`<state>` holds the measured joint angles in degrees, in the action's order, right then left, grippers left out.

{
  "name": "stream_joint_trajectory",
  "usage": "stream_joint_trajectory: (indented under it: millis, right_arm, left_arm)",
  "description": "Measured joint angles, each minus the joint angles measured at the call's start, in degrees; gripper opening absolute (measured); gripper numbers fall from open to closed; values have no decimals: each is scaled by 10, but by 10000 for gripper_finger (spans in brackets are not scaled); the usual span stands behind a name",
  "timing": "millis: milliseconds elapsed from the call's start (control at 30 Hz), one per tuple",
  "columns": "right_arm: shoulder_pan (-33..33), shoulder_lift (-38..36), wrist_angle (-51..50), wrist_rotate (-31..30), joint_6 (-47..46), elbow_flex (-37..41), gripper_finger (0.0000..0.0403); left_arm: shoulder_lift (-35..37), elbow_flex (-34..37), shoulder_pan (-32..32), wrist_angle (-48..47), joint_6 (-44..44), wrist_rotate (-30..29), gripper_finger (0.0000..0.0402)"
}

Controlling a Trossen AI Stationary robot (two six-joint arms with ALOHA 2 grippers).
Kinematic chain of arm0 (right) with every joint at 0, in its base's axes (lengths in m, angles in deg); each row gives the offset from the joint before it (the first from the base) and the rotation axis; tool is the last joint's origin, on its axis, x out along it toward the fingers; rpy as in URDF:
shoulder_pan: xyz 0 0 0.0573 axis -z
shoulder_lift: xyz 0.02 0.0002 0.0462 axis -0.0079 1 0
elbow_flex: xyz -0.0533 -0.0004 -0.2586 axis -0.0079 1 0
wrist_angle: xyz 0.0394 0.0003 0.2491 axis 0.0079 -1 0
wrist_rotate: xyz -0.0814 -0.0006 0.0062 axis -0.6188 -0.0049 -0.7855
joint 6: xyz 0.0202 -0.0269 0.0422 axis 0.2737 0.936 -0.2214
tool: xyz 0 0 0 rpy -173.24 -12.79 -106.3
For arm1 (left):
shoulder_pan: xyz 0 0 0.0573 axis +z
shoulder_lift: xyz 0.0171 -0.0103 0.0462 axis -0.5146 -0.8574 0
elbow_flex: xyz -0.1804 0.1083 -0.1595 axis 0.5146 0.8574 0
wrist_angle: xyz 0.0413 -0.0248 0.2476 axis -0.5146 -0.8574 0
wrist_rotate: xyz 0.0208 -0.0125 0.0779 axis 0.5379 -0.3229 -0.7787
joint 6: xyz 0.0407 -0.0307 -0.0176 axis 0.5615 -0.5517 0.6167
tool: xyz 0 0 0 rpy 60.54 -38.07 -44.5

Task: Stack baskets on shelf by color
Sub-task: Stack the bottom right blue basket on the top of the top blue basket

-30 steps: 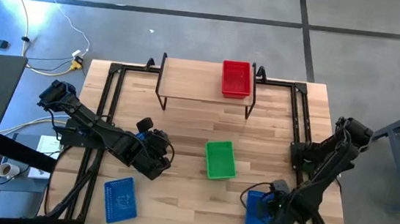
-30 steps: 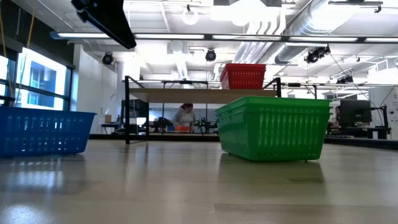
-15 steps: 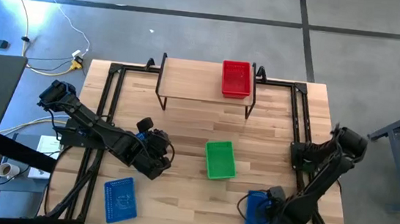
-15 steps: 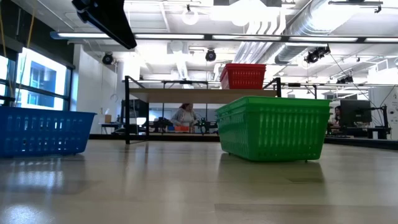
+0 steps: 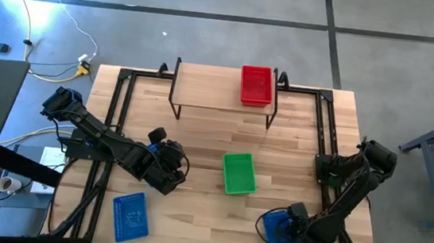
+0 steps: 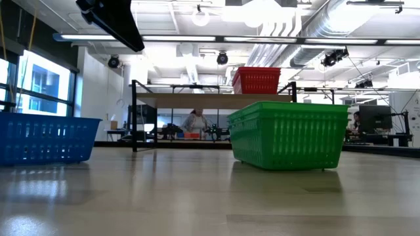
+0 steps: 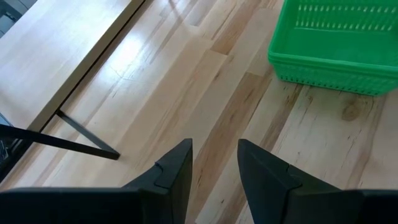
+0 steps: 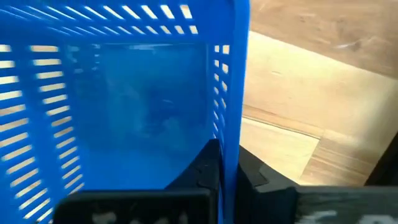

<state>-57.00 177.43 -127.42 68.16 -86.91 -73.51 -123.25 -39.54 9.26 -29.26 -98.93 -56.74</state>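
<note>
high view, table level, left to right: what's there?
left blue basket → left end effector, open and empty → green basket → right blue basket, with the right end effector shut on its wall.

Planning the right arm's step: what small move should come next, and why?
Probably lift. The right hand is shut on the wall of the blue basket at the table's near right, which already looks tilted; the shelf holds only a red basket, so space remains.

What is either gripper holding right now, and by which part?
The right gripper pinches a blue basket by its side wall. The left gripper holds nothing.
</note>
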Motion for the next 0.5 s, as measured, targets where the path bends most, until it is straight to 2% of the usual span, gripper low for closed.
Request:
stream_joint_trajectory:
  millis: [233,333,500]
  right_arm:
    - [0,0,-101,-25,5,-75,1]
    - [0,0,-156,-73,16,-119,0]
    - [9,0,-234,-191,54,-183,0]
  left_arm:
    - [0,0,1,0,0,4,117]
    - [0,0,1,0,0,5,117]
    - [0,0,7,4,-1,5,117]
